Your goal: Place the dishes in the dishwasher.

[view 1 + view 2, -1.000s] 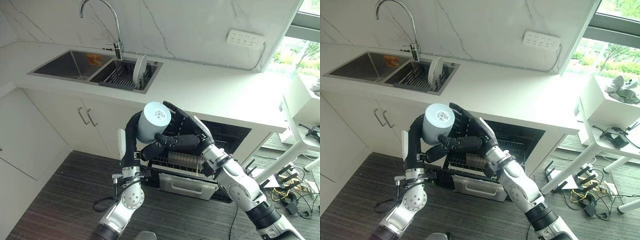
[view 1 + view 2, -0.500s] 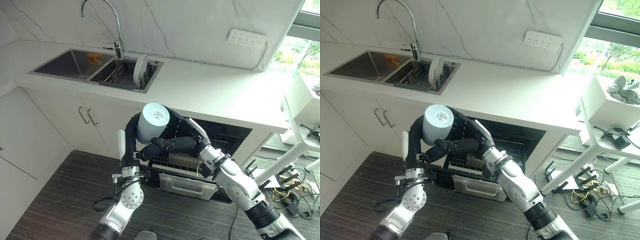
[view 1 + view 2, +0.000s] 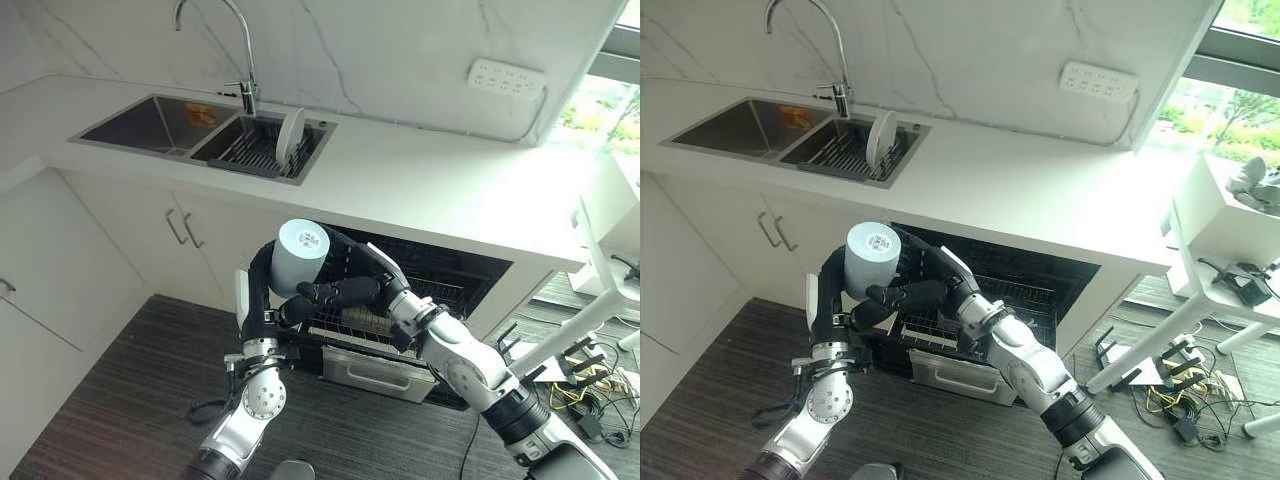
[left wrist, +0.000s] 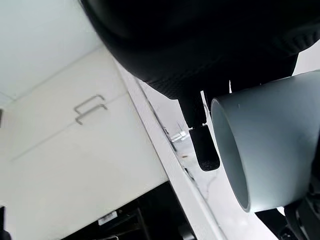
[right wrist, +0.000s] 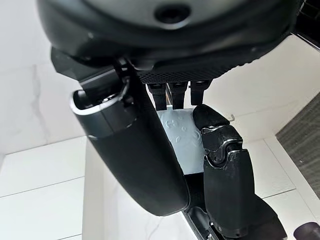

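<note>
1. As it hangs in the air just in front of the open dishwasher (image 3: pixel 440 275), the pale blue-grey cup (image 3: pixel 298 257) is clasped between both hands, its flat base turned up toward the head camera.
2. Long axis: steeply tilted, base up, mouth facing down and toward the left hand (image 3: pixel 268 300); the left wrist view looks at the open rim (image 4: pixel 227 150) from the side.
3. Left hand sits under and beside the cup on the robot's left. From the overhead views its fingers seem curled on the wall, though the wrist view shows little of them.
4. Right hand (image 3: pixel 345 290) reaches across from the right, fingers and thumb wrapped round the cup's lower wall; its wrist view shows the pale cup wall (image 5: pixel 180 132) between thumb and fingers.
5. The pulled-out wire rack (image 3: pixel 385 325) lies below and behind the cup, nearer the right arm. My guess: the right hand is better placed to lower it in.
6. Cup looks pale, cylindrical, with a raised pattern on its wall and a small round mark on its base.
7. A white plate (image 3: pixel 290 133) stands upright in the sink drainer (image 3: pixel 250 150), well apart.
</note>
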Controlling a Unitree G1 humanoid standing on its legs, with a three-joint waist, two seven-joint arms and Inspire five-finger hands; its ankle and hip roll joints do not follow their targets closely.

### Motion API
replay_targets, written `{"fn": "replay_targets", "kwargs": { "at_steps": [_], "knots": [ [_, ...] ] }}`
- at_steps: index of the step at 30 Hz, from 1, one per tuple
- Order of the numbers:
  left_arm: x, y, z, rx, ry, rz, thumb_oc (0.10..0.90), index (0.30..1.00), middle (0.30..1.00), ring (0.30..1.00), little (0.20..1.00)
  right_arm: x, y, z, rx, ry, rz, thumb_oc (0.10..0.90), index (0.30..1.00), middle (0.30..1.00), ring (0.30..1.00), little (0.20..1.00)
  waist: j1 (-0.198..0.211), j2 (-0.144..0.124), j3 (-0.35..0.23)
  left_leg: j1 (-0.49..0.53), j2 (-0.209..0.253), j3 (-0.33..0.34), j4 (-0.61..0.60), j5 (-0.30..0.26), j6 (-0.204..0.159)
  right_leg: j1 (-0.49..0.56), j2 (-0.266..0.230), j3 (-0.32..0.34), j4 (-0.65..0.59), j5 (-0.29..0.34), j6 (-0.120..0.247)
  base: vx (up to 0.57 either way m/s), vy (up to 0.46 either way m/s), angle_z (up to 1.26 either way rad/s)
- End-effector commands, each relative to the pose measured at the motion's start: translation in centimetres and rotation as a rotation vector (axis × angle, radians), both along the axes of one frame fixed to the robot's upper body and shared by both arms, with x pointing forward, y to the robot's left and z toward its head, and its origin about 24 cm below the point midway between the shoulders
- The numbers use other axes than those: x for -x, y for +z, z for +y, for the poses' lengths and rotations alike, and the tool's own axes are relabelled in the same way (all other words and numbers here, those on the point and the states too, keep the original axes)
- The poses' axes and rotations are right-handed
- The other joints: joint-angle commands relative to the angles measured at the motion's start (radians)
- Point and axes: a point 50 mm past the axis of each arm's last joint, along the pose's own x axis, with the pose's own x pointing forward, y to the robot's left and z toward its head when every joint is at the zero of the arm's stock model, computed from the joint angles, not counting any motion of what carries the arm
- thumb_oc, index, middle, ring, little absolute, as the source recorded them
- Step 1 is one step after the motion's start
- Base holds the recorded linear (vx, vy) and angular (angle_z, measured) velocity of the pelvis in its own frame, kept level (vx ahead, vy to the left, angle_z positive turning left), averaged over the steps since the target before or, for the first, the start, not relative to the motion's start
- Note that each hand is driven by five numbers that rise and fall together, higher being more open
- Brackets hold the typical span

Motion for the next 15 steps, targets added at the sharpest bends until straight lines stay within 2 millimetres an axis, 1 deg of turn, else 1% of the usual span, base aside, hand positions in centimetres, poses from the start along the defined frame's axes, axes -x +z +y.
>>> {"fn": "replay_targets", "kwargs": {
  "at_steps": [1, 4, 10, 15],
  "knots": [
    [-0.9, 4.6, -3.3, 0.033, -0.197, -0.24, 0.4, 0.3, 0.3, 0.3, 0.3, -0.7, 7.8, 3.3, -0.127, 0.083, -0.321, 0.8, 0.9, 0.9, 0.9, 0.9, 0.003, -0.006, -0.009, 0.025, -0.012, 0.069, 0.024, -0.166, 0.031, 0.054, 0.021, 0.052, -0.013, -0.133, 0.05, 0.01, -0.01, 0.03],
    [-0.8, 4.5, -3.4, 0.035, -0.211, -0.231, 0.4, 0.3, 0.3, 0.3, 0.3, -1.0, 8.0, 3.0, -0.114, 0.043, -0.346, 0.8, 0.9, 0.9, 0.9, 0.9, 0.006, -0.007, -0.006, 0.026, -0.012, 0.067, 0.024, -0.168, 0.032, 0.055, 0.019, 0.049, -0.013, -0.131, 0.051, 0.01, -0.007, 0.04],
    [-0.8, 4.3, -3.7, 0.016, -0.25, -0.222, 0.4, 0.3, 0.3, 0.3, 0.3, -1.6, 8.2, 2.5, -0.136, 0.008, -0.331, 0.8, 0.9, 0.9, 0.9, 0.9, 0.01, -0.008, -0.003, 0.026, -0.014, 0.066, 0.024, -0.168, 0.034, 0.058, 0.016, 0.043, -0.013, -0.129, 0.054, 0.01, -0.013, 0.06],
    [-0.6, 4.4, -4.1, -0.003, -0.295, -0.233, 0.4, 0.3, 0.3, 0.3, 0.3, -1.7, 7.9, 3.0, -0.156, 0.022, -0.307, 0.8, 0.9, 0.9, 0.9, 0.9, 0.011, -0.006, 0.001, 0.029, -0.017, 0.067, 0.024, -0.168, 0.039, 0.058, 0.016, 0.046, -0.013, -0.127, 0.053, 0.0, 0.0, 0.0]
  ]
}}
